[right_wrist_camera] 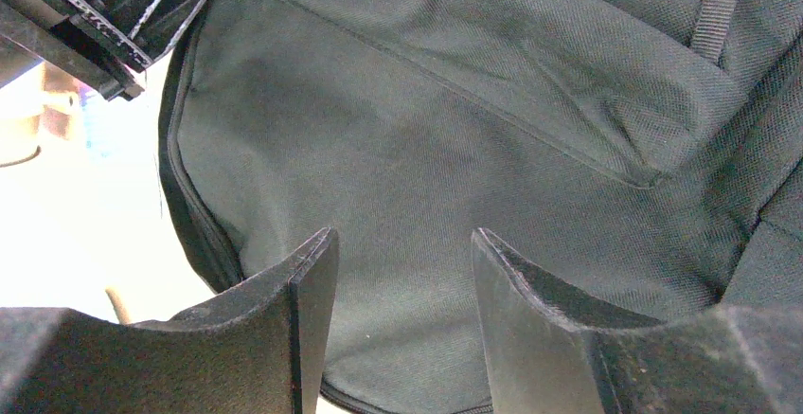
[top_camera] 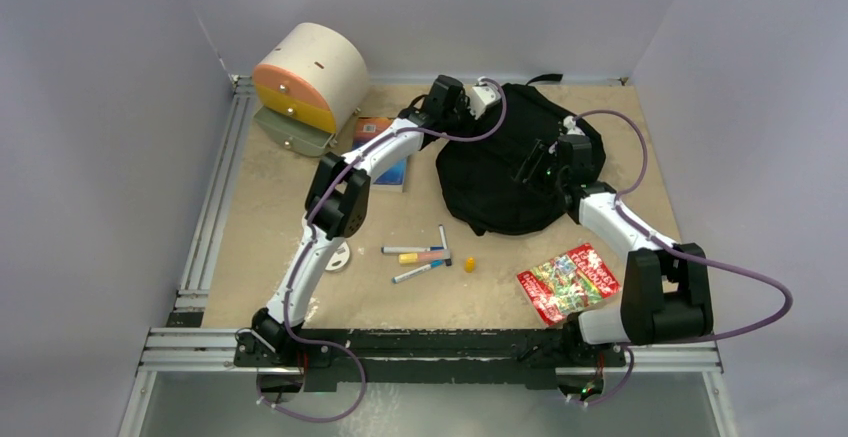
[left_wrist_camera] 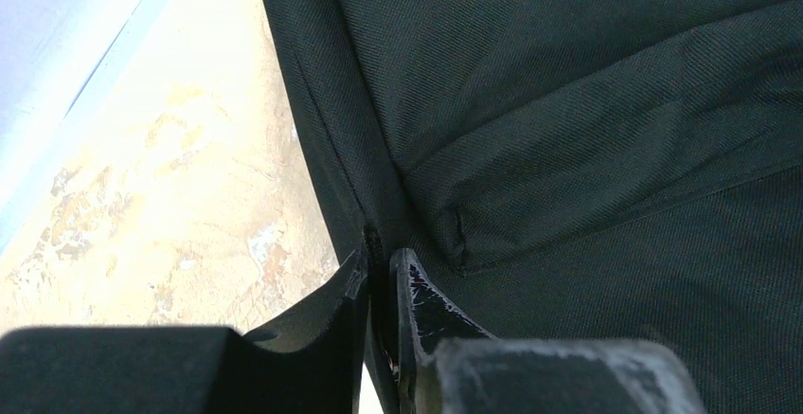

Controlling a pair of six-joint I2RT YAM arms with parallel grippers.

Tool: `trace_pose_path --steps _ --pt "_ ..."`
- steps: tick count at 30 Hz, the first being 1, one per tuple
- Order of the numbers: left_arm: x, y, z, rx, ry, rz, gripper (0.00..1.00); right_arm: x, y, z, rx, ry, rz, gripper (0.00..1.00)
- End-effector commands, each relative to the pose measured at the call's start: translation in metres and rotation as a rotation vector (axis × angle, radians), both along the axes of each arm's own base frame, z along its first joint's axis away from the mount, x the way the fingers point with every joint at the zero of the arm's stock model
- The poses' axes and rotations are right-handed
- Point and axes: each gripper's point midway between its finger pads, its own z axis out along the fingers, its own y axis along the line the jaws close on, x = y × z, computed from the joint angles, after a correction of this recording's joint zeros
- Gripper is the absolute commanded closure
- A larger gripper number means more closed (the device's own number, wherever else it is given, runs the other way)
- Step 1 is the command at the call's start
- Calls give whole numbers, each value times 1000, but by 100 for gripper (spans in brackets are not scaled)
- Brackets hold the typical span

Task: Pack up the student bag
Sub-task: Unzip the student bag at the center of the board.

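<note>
Your student bag [top_camera: 500, 182] lies slumped at the far middle of the table [top_camera: 270, 227] — soft black woven fabric with a stitched pocket panel and a piped edge seam. Your left gripper [left_wrist_camera: 381, 255] has its jaws almost together, pinching that edge seam. Your right gripper [right_wrist_camera: 402, 243] hangs just over the bag's fabric — jaws spread.

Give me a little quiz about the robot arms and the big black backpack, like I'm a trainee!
1. True or false: the right tool is open over the student bag.
2. Which tool pinches the bag's edge? A) left tool B) right tool
3. What colour is the flat packet mostly?
Key: 1 true; 2 A; 3 red.
</note>
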Motion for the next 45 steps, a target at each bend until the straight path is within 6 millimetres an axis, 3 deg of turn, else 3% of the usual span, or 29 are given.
trace_pose_path --steps 1,4,8,17,21,23,29,45 --pt "0 -6 54 -78 -65 -19 87 2 3 5 20 -30 9 44" --pt "0 -5 56 -77 -66 -18 86 1 4 5 22 -29 13 44" --pt "-1 -6 57 -77 -66 -25 73 -1 4 5 23 -29 12 44" --pt "-1 -5 60 -78 -69 -18 81 -2 3 3 20 -29 11 44" --pt "-2 -5 61 -78 -71 -21 61 -2 3 3 22 -29 12 44" --pt "-1 -5 61 -77 -73 -21 58 -2 4 3 22 -29 13 44" --pt "-1 -5 63 -79 -80 -20 69 -1 3 2 21 -26 11 44" --pt "-2 -5 75 -90 -94 -20 85 2 5 0 27 -19 16 44"
